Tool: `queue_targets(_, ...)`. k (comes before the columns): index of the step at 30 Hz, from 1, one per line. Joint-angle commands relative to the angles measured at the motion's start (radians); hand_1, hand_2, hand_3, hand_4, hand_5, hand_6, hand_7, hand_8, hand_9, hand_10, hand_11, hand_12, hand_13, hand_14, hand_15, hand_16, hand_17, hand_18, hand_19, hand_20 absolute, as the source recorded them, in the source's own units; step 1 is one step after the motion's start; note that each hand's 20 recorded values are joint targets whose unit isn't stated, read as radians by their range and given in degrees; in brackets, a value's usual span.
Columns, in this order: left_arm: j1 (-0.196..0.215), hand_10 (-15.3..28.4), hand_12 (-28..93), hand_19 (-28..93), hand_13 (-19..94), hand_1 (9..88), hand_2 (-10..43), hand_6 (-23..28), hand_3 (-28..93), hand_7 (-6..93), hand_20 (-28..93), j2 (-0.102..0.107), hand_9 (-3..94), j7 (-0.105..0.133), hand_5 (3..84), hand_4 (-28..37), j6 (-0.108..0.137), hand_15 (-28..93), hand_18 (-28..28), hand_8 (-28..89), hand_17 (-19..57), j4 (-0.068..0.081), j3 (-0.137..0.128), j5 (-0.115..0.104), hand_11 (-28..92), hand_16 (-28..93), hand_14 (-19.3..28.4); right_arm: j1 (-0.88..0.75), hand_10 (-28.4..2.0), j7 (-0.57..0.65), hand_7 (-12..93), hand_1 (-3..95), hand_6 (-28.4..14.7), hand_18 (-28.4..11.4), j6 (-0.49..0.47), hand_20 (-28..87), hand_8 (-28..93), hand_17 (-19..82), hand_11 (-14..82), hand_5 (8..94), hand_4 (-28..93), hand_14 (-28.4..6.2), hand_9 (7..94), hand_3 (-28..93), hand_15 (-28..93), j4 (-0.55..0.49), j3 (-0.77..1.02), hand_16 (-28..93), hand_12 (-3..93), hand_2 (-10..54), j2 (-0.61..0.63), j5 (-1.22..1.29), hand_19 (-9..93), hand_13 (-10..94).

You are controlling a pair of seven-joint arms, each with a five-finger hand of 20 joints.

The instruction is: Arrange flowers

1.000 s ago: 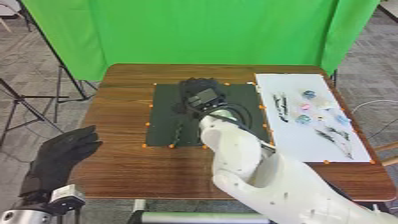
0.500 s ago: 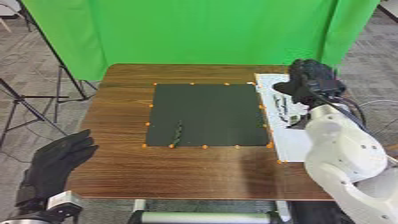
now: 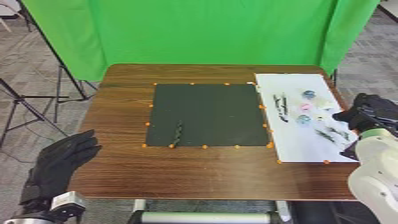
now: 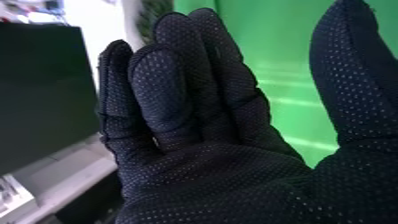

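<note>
On the mat (image 3: 209, 110): I have one dark green stem (image 3: 178, 134) lying near the near edge, left of its middle, pointing roughly from the near edge toward the far one.
Sheet (image 3: 293, 150): white, to the right of the mat, reaching closer to the near edge of the surface (image 3: 178, 175) than the mat does; it carries the other pieces.
Dark sprigs (image 3: 282, 107): long and thin, along the sheet's left edge, side by side.
Flowers: a blue flower (image 3: 308, 94) toward the far edge of the sheet, a pink flower (image 3: 306, 106) closer to me, then a second blue one (image 3: 304, 119) nearer still; a pale flower (image 3: 324, 105) sits to the right of the pink one.
Grey-green sprigs (image 3: 333, 135): on the sheet's near half, toward its right edge, lying at a slant.
My right hand (image 3: 369, 112): at the right edge of the sheet, its fingers (image 4: 204, 90) extended and the thumb well apart from them, nothing held.
My left hand (image 3: 67, 155): off the surface's left edge, by the near corner, fingers loosely extended and close together, empty.
Orange dots (image 3: 205, 147): spaced along the mat's edges, more at the sheet's near edge.
Green cloth (image 3: 204, 35): hanging behind the surface's far edge.
</note>
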Motion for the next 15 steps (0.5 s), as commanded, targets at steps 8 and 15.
queue_targets(8, -0.016, 21.9, 9, 61, 25, 27.7, 4.9, 13.5, 79, 17.1, 12, 0.006, 37.8, -0.005, 45.2, -16.6, 0.002, 63, 23.0, -10, -9.0, 0.007, 0.021, -0.002, 34, -14, 28.4, -0.048, -27.8, 0.064, 43, 30.8, -14.9, -28.4, -0.035, 4, -13, 30, 50.3, 58.5, -23, -23.2, 57.7, 74, 80, 0.083, -0.009, 21, 24.3, -4.8, -0.064, 0.06, 91, 55)
queue_targets(15, -0.027, 21.9, 9, 61, 25, 27.6, 4.9, 13.5, 79, 17.1, 12, 0.006, 37.8, -0.011, 45.2, -16.6, -0.004, 63, 23.0, -9, -9.0, 0.009, 0.027, 0.002, 34, -14, 28.4, -0.036, -28.2, 0.077, 42, 31.2, -15.3, -28.4, -0.042, 2, -13, 30, 50.2, 58.4, -23, -23.4, 57.2, 74, 80, 0.127, -0.018, 20, 23.7, -4.9, -0.068, 0.056, 92, 54)
